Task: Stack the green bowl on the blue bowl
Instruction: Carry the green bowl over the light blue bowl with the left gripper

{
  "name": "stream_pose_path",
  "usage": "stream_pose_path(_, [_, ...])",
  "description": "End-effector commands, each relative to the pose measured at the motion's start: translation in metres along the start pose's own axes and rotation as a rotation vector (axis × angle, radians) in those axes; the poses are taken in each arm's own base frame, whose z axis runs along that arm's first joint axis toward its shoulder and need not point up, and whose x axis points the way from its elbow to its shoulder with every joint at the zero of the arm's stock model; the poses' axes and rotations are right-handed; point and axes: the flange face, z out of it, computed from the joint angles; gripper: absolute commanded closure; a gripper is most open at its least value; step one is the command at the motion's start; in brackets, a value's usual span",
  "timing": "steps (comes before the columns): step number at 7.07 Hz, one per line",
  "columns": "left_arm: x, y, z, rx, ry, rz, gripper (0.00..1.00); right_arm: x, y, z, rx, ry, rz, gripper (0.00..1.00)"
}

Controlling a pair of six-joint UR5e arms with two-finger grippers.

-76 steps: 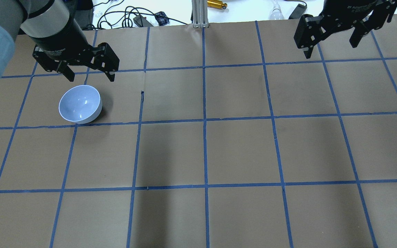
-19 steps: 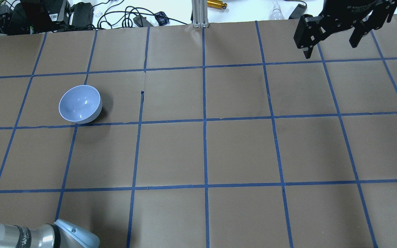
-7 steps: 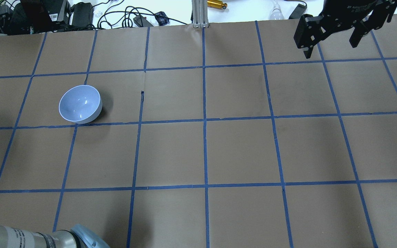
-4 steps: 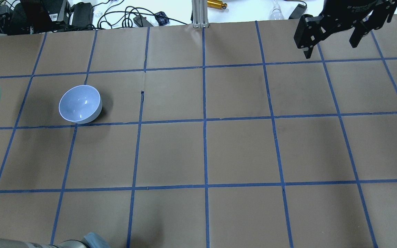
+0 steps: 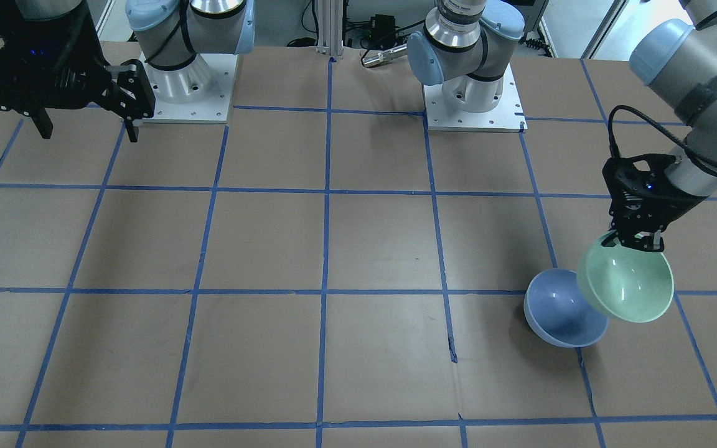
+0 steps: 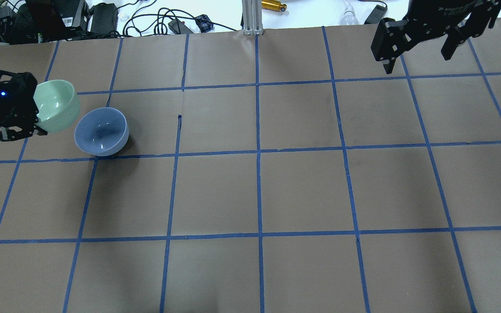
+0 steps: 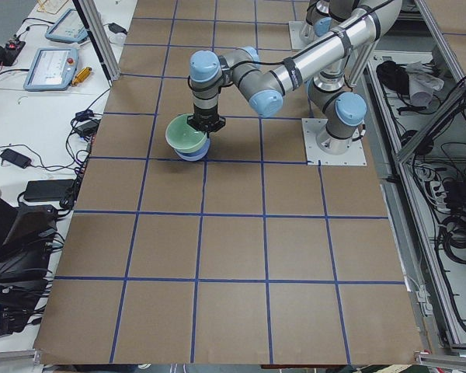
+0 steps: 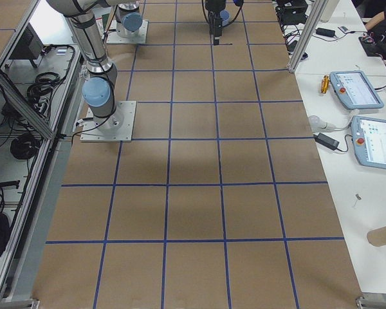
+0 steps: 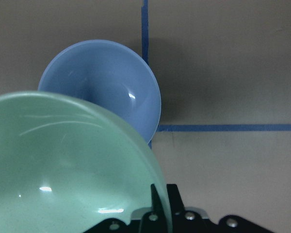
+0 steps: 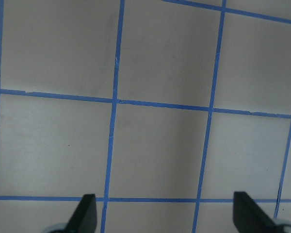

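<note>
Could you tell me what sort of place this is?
Most likely a robotics lab: the left arm and right arm are bolted to a table covered in brown paper with a blue tape grid, teach pendants lie on a side bench, and cables trail beyond it.

In the overhead view the blue bowl sat on the table in the upper left of the frame. The green bowl hung tilted just to its left and slightly higher in the frame, off the table, their rims overlapping in that view. The left gripper gripped its rim from the frame's left edge, and the right gripper hung well apart in the upper right corner.
</note>
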Motion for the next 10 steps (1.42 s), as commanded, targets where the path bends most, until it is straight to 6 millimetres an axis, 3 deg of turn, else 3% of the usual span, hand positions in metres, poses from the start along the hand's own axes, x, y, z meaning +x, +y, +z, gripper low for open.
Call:
stream_pose_path(1, [0.001,-0.013,0.026,-0.011,-0.028,0.040,1.00,0.000,0.000,0.000,0.000,0.000,0.001,0.00])
stream_pose_path(2, [-0.001,-0.011,0.040,-0.018,-0.046,0.049,1.00,0.000,0.000,0.000,0.000,0.000,-0.001,0.00])
stream_pose_path(5, [-0.002,-0.011,0.043,-0.019,-0.048,0.061,1.00,0.000,0.000,0.000,0.000,0.000,-0.001,0.00])
stream_pose_path(7, [-0.004,-0.023,0.044,-0.017,-0.046,0.070,1.00,0.000,0.000,0.000,0.000,0.000,0.001,0.00])
stream_pose_path(8, [-0.005,-0.032,0.044,-0.020,-0.045,0.060,0.92,0.000,0.000,0.000,0.000,0.000,-0.001,0.00])
stream_pose_path(9, [-0.004,-0.034,0.042,-0.022,-0.047,0.066,0.01,0.000,0.000,0.000,0.000,0.000,-0.001,0.00])
stream_pose_path(10, [-0.004,-0.033,0.042,-0.023,-0.047,0.063,0.00,0.000,0.000,0.000,0.000,0.000,-0.001,0.00])
